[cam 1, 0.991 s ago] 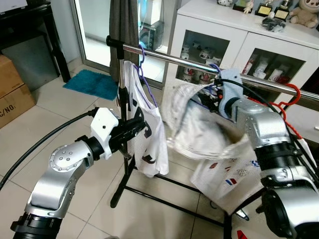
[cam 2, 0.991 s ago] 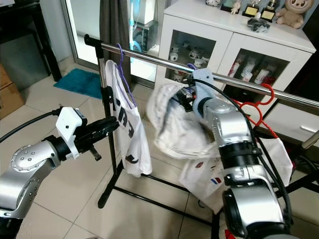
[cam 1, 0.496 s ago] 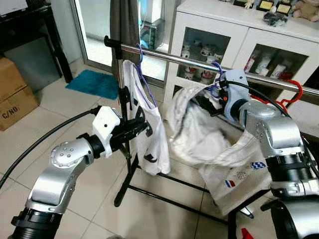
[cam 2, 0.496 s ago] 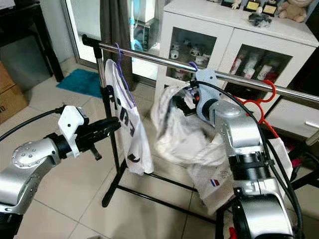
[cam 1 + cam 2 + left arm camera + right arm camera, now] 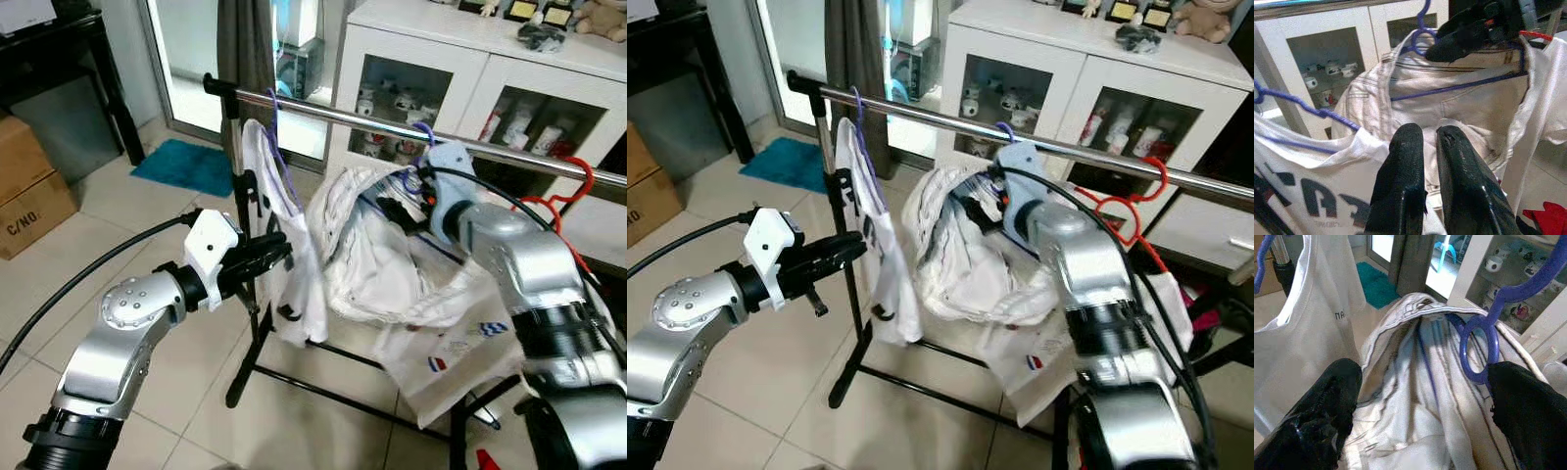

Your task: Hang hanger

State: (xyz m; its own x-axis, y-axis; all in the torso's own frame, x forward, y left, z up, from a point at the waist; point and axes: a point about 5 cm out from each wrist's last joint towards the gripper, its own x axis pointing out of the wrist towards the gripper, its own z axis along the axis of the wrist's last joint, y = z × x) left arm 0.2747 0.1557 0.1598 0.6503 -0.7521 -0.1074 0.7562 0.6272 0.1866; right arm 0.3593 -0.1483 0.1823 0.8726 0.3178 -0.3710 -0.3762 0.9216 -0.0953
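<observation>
While the right gripper (image 5: 1420, 411) sits up close under the metal rail (image 5: 382, 119), its two black fingers (image 5: 1327, 401) are spread wide apart, one on each side of the bunched cream garment (image 5: 377, 245), and nothing is clamped between them. One finger tip looks like it's right against the ring of the purple hanger (image 5: 1480, 350), though I can't tell if it's actually pushing on it. That hanger carries the cream garment and its hook (image 5: 423, 130) is up at the rail, about midway along it; whether the hook is fully seated over the bar is hard to make out. Further toward the robot's left, near the rack's upright pole (image 5: 235, 176), a second purple hanger (image 5: 276, 117) hangs on the rail with a white shirt with black print (image 5: 289, 255). The left gripper (image 5: 1422, 147) is held out in front of that white shirt, fingers pressed together with just a sliver between them, holding nothing. A red hanger (image 5: 578, 191) hangs at the far right end of the rail, and a white cabinet (image 5: 470, 69) with glass doors stands behind the rack.
</observation>
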